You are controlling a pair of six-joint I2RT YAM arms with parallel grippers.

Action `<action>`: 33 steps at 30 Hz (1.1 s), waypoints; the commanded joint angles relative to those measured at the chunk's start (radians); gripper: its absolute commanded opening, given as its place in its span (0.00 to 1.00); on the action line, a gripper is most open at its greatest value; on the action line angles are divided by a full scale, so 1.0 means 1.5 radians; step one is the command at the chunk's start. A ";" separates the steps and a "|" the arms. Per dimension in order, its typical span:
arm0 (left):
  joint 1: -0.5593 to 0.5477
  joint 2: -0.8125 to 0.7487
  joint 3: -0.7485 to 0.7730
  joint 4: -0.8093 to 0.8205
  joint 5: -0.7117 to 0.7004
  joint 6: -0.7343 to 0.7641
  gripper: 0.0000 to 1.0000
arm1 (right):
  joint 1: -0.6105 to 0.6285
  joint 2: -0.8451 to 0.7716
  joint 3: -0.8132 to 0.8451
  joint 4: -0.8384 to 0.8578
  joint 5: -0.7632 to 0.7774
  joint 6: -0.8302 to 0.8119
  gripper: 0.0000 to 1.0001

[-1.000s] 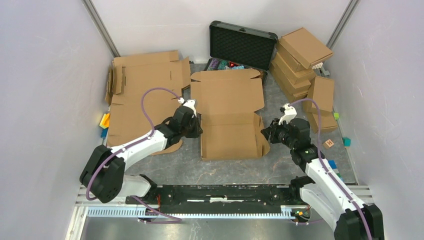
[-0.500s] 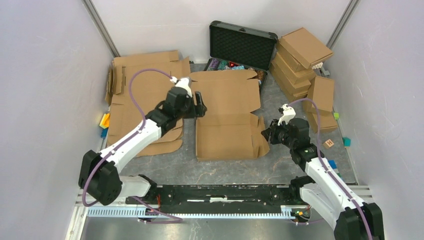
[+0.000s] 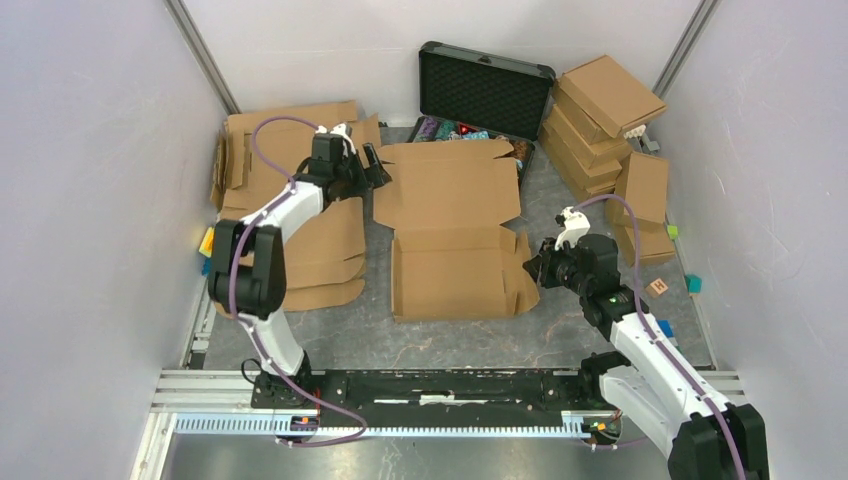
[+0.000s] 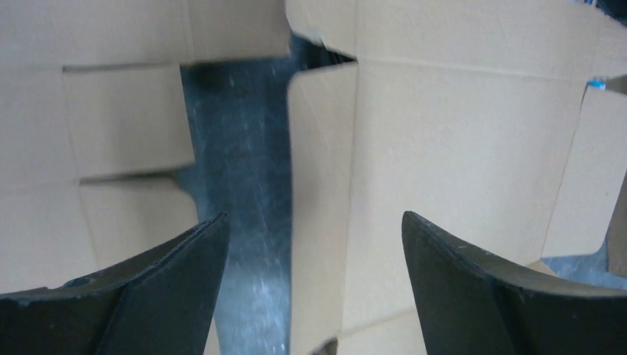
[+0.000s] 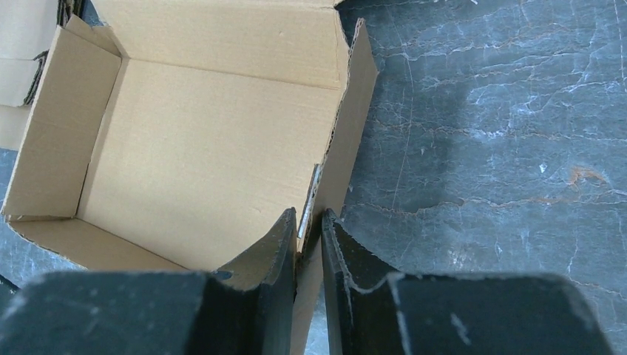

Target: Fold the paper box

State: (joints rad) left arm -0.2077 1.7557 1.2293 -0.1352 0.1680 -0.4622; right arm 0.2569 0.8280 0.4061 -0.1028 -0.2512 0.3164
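Left arm: reached far out toward the back-left of the counter [image 3: 440,345], upper link standing steep over its base, forearm stretched away from me. My left claw [image 3: 372,172] hangs with fingers spread wide and nothing between them. The wrist view puts it over the strip of bare counter between the flat cardboard sheets [image 3: 290,215] and the far-left corner of the paper box [image 3: 455,250].

Right arm: elbow bent, forearm angled in toward centre. My right claw [image 3: 532,268] is pinched closed on the box's right side wall, one finger inside the wall, one outside.

Paper box: middle of the counter, one piece. Near half has its walls standing as a tray. Lid panel and flaps lie flat toward the back.

Counts:
- arms, 2
- paper box being worked, 1
- black case [image 3: 487,88], 1, open at the back
- flat sheets at left, overlapping, number unclear
- folded boxes [image 3: 605,125] stacked at right, several, exact number unclear
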 commanded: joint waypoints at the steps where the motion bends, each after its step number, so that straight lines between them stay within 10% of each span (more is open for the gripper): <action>1: 0.040 0.087 0.083 0.048 0.156 -0.022 0.88 | 0.000 -0.001 0.028 0.003 -0.008 -0.007 0.23; 6: 0.044 0.134 0.111 0.077 0.233 -0.028 0.70 | 0.001 0.005 0.027 0.007 -0.006 -0.003 0.21; 16: 0.068 0.097 -0.026 0.379 0.400 -0.121 0.03 | 0.000 0.022 0.045 0.001 0.022 -0.012 0.09; 26: 0.050 -0.030 -0.240 0.659 0.471 -0.131 0.02 | 0.000 0.038 0.075 -0.016 0.051 -0.040 0.08; 33: 0.018 -0.113 -0.311 0.594 0.434 -0.007 0.02 | 0.001 0.043 0.077 -0.013 0.013 -0.046 0.10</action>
State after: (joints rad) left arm -0.1314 1.6604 0.8143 0.7746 0.7673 -0.6022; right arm 0.2569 0.8871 0.4843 -0.1516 -0.1844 0.2642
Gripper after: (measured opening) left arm 0.044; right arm 0.085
